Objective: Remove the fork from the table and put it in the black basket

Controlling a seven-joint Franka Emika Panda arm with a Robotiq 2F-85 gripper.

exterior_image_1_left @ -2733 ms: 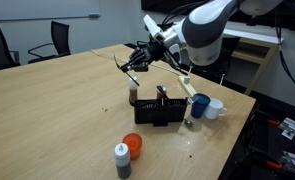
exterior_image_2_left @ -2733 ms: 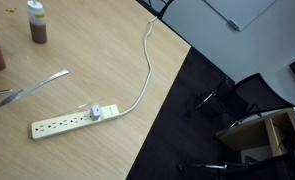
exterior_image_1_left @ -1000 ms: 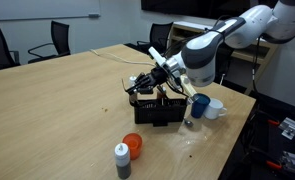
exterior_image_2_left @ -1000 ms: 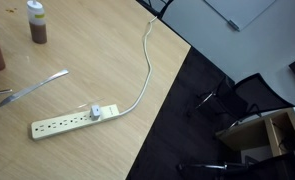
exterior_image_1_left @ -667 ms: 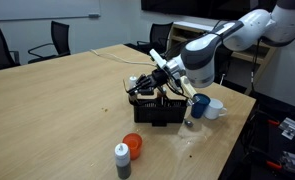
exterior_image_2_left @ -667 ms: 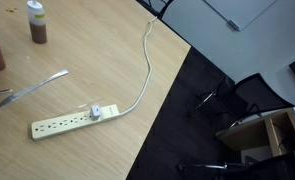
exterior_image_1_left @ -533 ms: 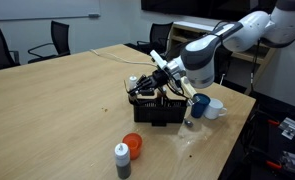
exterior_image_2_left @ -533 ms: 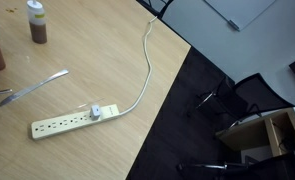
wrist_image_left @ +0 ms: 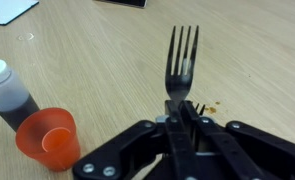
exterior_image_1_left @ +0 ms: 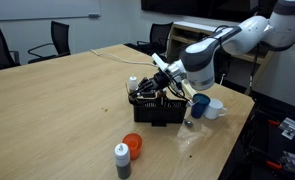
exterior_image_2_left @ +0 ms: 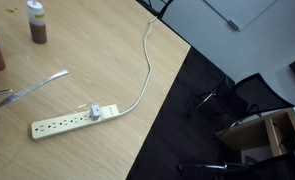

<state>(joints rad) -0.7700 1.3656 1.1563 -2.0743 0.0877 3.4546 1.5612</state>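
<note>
In the wrist view my gripper [wrist_image_left: 183, 108] is shut on the handle of the fork [wrist_image_left: 183, 58]. Its silvery tines point away from me over the bare wooden table. In an exterior view the gripper [exterior_image_1_left: 145, 91] hangs right over the left end of the black basket [exterior_image_1_left: 160, 113], close to its top rim. The fork itself is too small to make out there. The basket does not show in the wrist view.
A blue cup [exterior_image_1_left: 199, 104] and a white mug [exterior_image_1_left: 216, 108] stand beside the basket. An orange cup [exterior_image_1_left: 134, 146] [wrist_image_left: 49, 140] and a dark bottle [exterior_image_1_left: 121, 160] [wrist_image_left: 5, 95] stand near the front. A power strip [exterior_image_2_left: 72, 120], its cable and a silvery utensil [exterior_image_2_left: 32, 88] lie elsewhere on the table.
The arm has come down from above the table with the fork and now sits over the basket's left end. Over the last second it only sank and shifted slightly.
</note>
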